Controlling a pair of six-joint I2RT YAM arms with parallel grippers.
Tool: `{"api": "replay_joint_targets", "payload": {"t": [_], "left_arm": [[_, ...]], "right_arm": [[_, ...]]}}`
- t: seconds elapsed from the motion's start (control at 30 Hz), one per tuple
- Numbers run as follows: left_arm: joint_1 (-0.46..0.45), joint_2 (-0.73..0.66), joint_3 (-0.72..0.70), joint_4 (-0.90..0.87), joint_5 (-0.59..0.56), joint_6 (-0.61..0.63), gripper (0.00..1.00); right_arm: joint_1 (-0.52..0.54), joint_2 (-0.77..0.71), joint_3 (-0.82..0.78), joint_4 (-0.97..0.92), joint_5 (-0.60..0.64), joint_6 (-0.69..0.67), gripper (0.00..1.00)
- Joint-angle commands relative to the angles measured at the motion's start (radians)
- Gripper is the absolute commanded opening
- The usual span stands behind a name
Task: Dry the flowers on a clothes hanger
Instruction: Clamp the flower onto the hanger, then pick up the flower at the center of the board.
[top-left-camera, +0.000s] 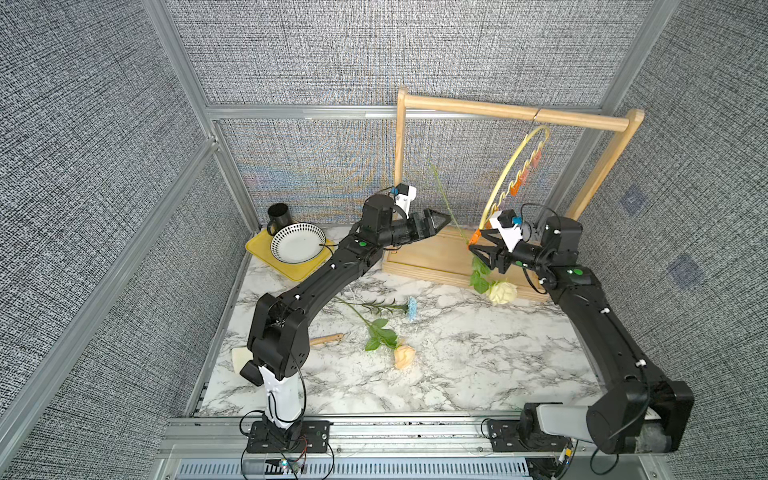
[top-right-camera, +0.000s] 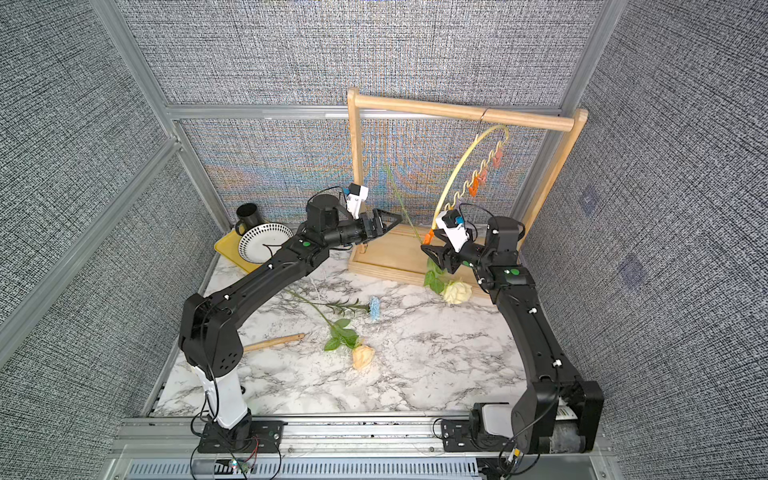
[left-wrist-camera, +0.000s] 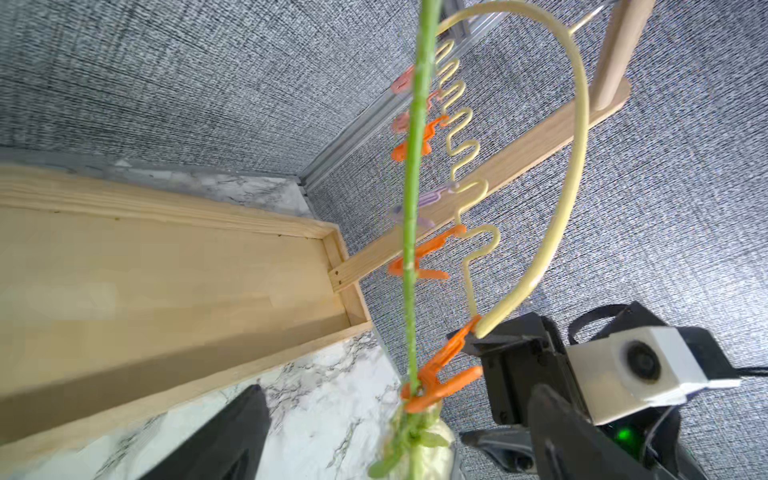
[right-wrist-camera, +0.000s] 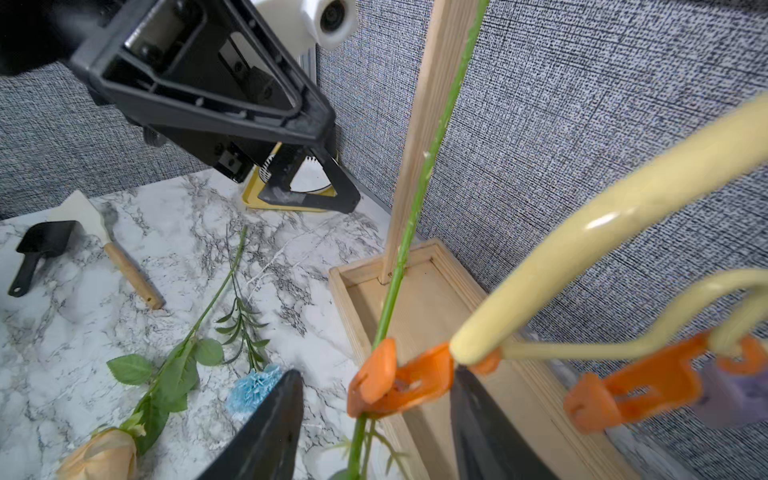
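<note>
Cream-white, the rose (top-left-camera: 503, 292) hangs head down from the orange clip (right-wrist-camera: 399, 382) at the low end of the pale-yellow clothes hanger (right-wrist-camera: 602, 220). Its bloom is just below the right gripper (top-left-camera: 474, 241), and its long green stem (left-wrist-camera: 411, 208) runs up past the clip. The clip's mouth is closed on the stem.

The right gripper sits right at the clip with its fingers spread, one to each side. In the right wrist view there is a gap on one side, so it is not squeezing the clip. Across from it, the left gripper (top-left-camera: 448, 222) is spread wide and holds nothing. The stem stands just beyond its fingertips, apart from them.

The hanger hooks over the round bar of a light-wood rack (top-left-camera: 515, 112), above and behind both grippers, with more orange and pink clips strung along its wavy edge.

Below the left gripper and well apart from it, the peach rose (top-left-camera: 404, 356) and the small blue bloom (top-left-camera: 412, 308) lie flat on the marble worktop (top-left-camera: 457, 374), stems crossing. Behind the left arm sits a yellow tray (top-left-camera: 299, 270) with a striped-rim plate (top-left-camera: 299, 226), and a black mug (top-left-camera: 279, 216) is beside it.
</note>
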Motion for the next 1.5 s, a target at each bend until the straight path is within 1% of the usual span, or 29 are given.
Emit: {"api": "replay_joint_targets", "payload": {"t": [0.0, 0.23, 0.37, 0.47, 0.57, 0.67, 0.73, 0.87, 0.93, 1.0, 1.07, 1.13, 1.2, 1.27, 1.37, 1.43, 1.47], "left_arm": [[0.009, -0.039, -0.029, -0.064, -0.028, 0.109, 1.00], [0.049, -0.128, -0.096, -0.194, -0.045, 0.212, 1.00], [0.078, -0.198, -0.175, -0.238, -0.081, 0.249, 1.00], [0.095, -0.262, -0.234, -0.292, -0.160, 0.298, 1.00], [0.117, -0.315, -0.277, -0.358, -0.218, 0.331, 1.00], [0.155, -0.364, -0.294, -0.469, -0.275, 0.328, 1.00], [0.182, -0.398, -0.317, -0.536, -0.335, 0.311, 1.00], [0.236, -0.495, -0.404, -0.609, -0.499, 0.291, 1.00], [0.262, -0.551, -0.461, -0.628, -0.588, 0.262, 1.00], [0.282, -0.605, -0.520, -0.633, -0.658, 0.247, 1.00], [0.300, -0.639, -0.561, -0.650, -0.705, 0.233, 1.00], [0.315, -0.639, -0.562, -0.720, -0.743, 0.196, 1.00], [0.326, -0.619, -0.551, -0.790, -0.750, 0.154, 1.00], [0.329, -0.587, -0.547, -0.844, -0.715, 0.112, 0.98], [0.329, -0.545, -0.578, -0.843, -0.598, 0.075, 0.92], [0.326, -0.511, -0.600, -0.791, -0.483, 0.108, 0.87], [0.320, -0.488, -0.601, -0.778, -0.446, 0.109, 0.84]], "right_arm": [[0.001, -0.035, -0.037, 0.041, 0.117, -0.011, 0.58], [-0.004, -0.081, -0.068, -0.012, 0.279, -0.018, 0.59], [-0.008, -0.128, -0.094, -0.041, 0.309, -0.030, 0.59], [-0.007, -0.176, -0.116, -0.068, 0.320, -0.046, 0.59], [-0.002, -0.236, -0.155, -0.096, 0.286, -0.064, 0.59], [0.013, -0.287, -0.161, -0.142, 0.285, -0.066, 0.57], [0.028, -0.316, -0.150, -0.199, 0.286, -0.096, 0.56], [0.055, -0.352, -0.097, -0.336, 0.298, -0.158, 0.54], [0.083, -0.355, -0.068, -0.415, 0.283, -0.192, 0.54], [0.123, -0.352, -0.047, -0.502, 0.239, -0.242, 0.54], [0.183, -0.345, -0.042, -0.557, 0.222, -0.267, 0.54], [0.251, -0.345, -0.046, -0.592, 0.237, -0.282, 0.54], [0.330, -0.344, -0.052, -0.615, 0.274, -0.282, 0.54], [0.426, -0.331, -0.057, -0.634, 0.310, -0.269, 0.54], [0.554, -0.298, -0.077, -0.615, 0.363, -0.235, 0.54], [0.610, -0.269, -0.086, -0.591, 0.387, -0.216, 0.54], [0.631, -0.252, -0.084, -0.584, 0.388, -0.215, 0.54]]}}
